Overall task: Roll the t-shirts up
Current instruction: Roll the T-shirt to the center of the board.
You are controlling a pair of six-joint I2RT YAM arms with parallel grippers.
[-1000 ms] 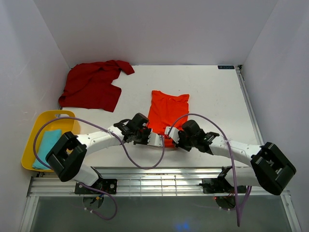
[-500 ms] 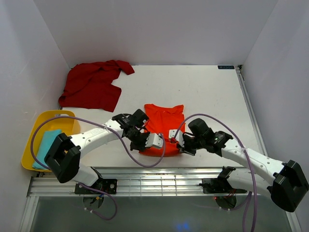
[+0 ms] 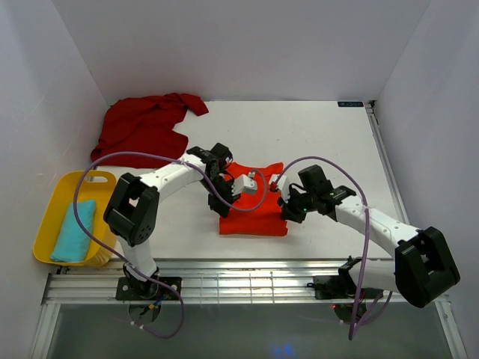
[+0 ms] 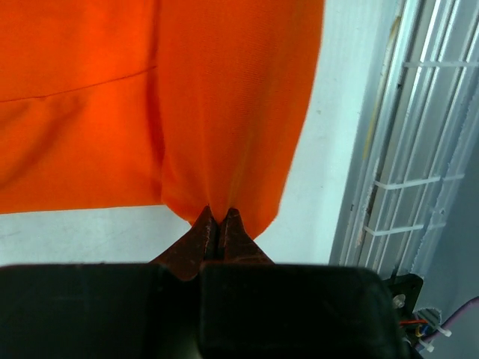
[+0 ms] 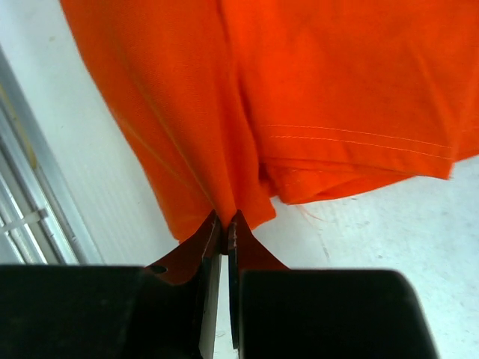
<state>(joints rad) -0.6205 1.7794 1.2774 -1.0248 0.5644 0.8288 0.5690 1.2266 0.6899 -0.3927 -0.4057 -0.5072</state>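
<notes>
1. Both sets of jaws are pinched shut on cloth. The left gripper (image 4: pixel 217 224) and the right gripper (image 5: pixel 224 223) each hold a gathered bit of the orange t-shirt (image 3: pixel 253 213), and the fabric drapes away from the tips.
2. The orange shirt lies on the table (image 3: pixel 337 142) between the two arms, toward the near side. The dark red t-shirt (image 3: pixel 142 131) sits crumpled in the far left corner, well apart, and is not yet rolled.
3. To do this step well, I want both grippers level and moving at the same pace so the turned edge stays straight across the shirt. I keep them low, curl the held edge down onto the cloth instead of flapping it over, and let go only once it rests there.
4. From overhead I can't tell whether this is a tight roll or just a loose fold, so I'd check before releasing.
5. A second ago the shirt lay stretched out long, with both grippers at its near hem. Now they have carried that hem away from the bases and over the body, and the shirt looks shorter, with a fold as its near edge.
</notes>
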